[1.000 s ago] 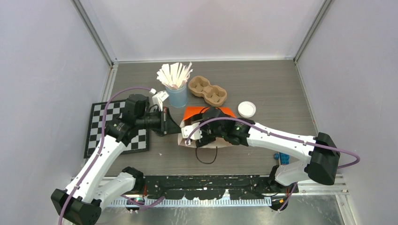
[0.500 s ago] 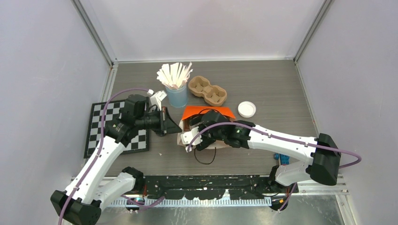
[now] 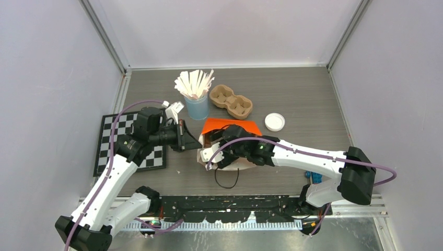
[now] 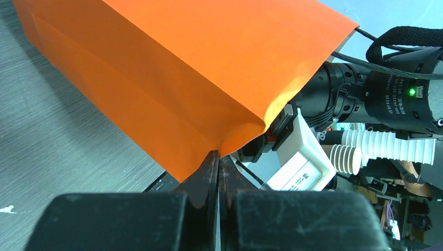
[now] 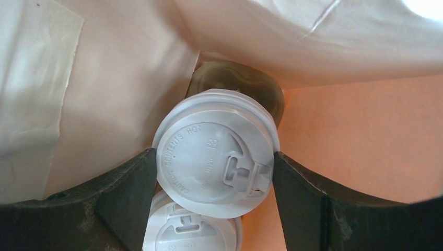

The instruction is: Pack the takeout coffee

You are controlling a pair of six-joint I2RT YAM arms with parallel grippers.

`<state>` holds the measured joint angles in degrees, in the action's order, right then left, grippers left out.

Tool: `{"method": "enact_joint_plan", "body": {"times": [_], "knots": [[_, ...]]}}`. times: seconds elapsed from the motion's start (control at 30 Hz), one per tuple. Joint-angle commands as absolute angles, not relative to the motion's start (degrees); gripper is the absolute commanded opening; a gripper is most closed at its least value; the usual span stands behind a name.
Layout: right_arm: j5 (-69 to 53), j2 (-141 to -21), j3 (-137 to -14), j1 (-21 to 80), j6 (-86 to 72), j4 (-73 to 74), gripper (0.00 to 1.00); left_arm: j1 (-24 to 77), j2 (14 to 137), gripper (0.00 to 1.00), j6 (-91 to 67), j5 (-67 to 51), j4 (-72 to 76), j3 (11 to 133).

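The orange bag [image 3: 233, 124] stands upright mid-table with its white-lined mouth facing up. My left gripper [image 4: 218, 157] is shut on the bag's mouth edge [image 4: 230, 141], and it shows from above as the left gripper [image 3: 195, 147]. My right gripper [image 5: 214, 157] is inside the bag. Its fingers [image 5: 130, 183] press both sides of the white lid of a takeout coffee cup [image 5: 209, 141], whose dark body points deeper in. A second lidded takeout coffee cup [image 5: 193, 230] lies just below it. From above, the bag and the right wrist [image 3: 240, 147] hide both cups.
A light-blue cup of white sticks [image 3: 197, 106] and a brown cardboard cup carrier [image 3: 231, 101] stand behind the bag. A loose white lid [image 3: 275, 122] lies to its right. A checkerboard mat [image 3: 111, 142] is under the left arm. The bag's black cord handle [image 3: 226, 180] loops toward the near edge.
My right arm has moved a little left and nearer, with the cup in the bag's mouth. The left gripper has kept its pinch and stayed in place.
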<state>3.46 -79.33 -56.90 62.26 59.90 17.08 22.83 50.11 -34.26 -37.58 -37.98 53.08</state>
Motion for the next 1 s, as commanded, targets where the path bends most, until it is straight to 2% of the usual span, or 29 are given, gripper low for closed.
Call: {"method": "enact_joint_plan", "body": {"times": [0.0, 0.97], "knots": [[2.5, -79.7, -57.1, 62.6, 60.9, 14.1, 0.63, 22.6, 49.3, 0.0, -35.4, -38.8, -36.4, 52.7], [8.8, -84.5, -55.1, 62.5, 64.7, 5.9, 0.62, 22.6, 51.2, 0.0, -40.5, -36.6, -40.3, 53.8]]}}
